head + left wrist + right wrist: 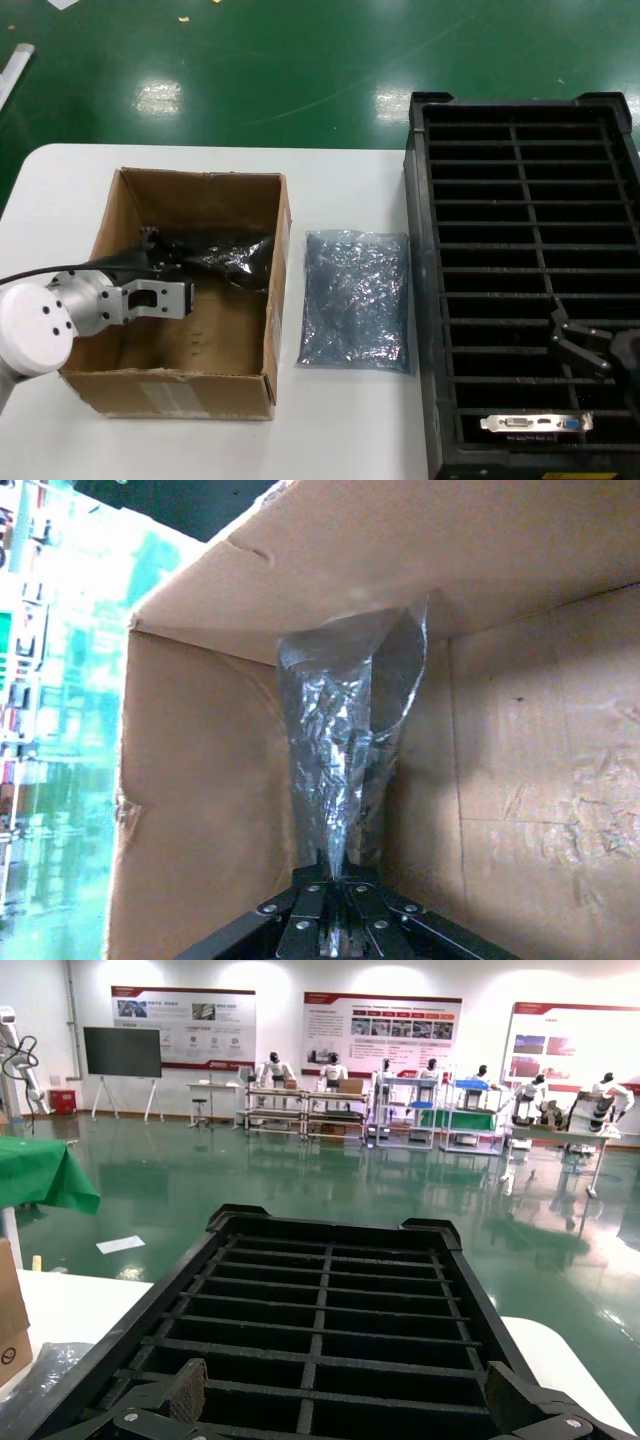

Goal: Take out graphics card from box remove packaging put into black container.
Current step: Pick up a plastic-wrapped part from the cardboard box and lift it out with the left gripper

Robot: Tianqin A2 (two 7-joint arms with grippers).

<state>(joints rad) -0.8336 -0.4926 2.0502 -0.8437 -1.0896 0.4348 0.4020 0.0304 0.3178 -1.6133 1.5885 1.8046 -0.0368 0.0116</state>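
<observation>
The brown cardboard box (180, 385) stands on the left of the table. My left gripper (160, 258) is down inside it, shut on the edge of a dark, shiny plastic bag (225, 255). In the left wrist view the gripper (345, 868) pinches this crinkly bag (340, 740), which stands up from the box floor; what it holds is hidden. An empty grey-blue bag (355, 298) lies flat between the box and the black container (520, 200). A graphics card (537, 423) stands in a near slot. My right gripper (578, 340) hovers open over the container (330, 1290), fingers (187, 1390) wide apart.
The white table (340, 430) has bare surface in front of the flat bag and behind the box. The table ends at the green floor (250, 70) beyond. A box wall stands close on one side of my left gripper.
</observation>
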